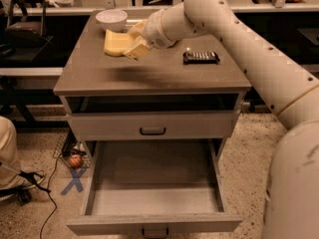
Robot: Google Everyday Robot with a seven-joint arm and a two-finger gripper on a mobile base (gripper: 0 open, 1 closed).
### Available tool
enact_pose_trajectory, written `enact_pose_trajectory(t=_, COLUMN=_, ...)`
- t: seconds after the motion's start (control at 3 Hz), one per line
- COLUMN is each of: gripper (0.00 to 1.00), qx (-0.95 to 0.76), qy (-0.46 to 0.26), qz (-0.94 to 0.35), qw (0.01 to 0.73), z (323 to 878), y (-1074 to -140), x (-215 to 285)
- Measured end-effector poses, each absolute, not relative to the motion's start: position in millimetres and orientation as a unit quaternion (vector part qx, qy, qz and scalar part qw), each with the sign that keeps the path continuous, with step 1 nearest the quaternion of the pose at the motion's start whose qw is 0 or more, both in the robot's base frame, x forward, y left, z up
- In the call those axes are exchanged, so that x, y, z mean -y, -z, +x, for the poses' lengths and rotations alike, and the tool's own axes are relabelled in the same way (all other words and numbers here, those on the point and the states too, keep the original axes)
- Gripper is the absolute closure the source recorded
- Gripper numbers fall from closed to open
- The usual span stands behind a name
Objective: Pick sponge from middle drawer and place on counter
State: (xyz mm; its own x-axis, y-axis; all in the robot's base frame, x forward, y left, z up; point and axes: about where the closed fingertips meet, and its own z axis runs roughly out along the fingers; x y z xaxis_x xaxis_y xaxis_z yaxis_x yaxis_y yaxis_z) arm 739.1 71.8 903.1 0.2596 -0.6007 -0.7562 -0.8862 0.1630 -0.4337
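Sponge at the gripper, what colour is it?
The sponge is pale yellow in the camera view; it lies on the counter near the bowl.

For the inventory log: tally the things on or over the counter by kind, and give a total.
sponge: 1, pale yellow, on the back left of the counter
bowl: 1, white, at the back left corner
dark flat object: 1, on the right side
Total: 3

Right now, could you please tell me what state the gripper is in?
Gripper: opening above the sponge on the counter, next to the white bowl.
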Motion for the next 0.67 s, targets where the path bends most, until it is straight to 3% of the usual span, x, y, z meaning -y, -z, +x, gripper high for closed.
enact_pose_trajectory(t=0.33, gripper=0.04, qx=-0.596, qy=-0.160, qz=-0.623, qw=0.481, z=754.1, y=-895.3, x=-84.5)
enact_pose_trajectory(t=0.67, gripper=0.00, qx=-0.601, qy=-0.164, qz=-0.615, qw=0.483, z=760.5, y=-890.1, x=-84.7)
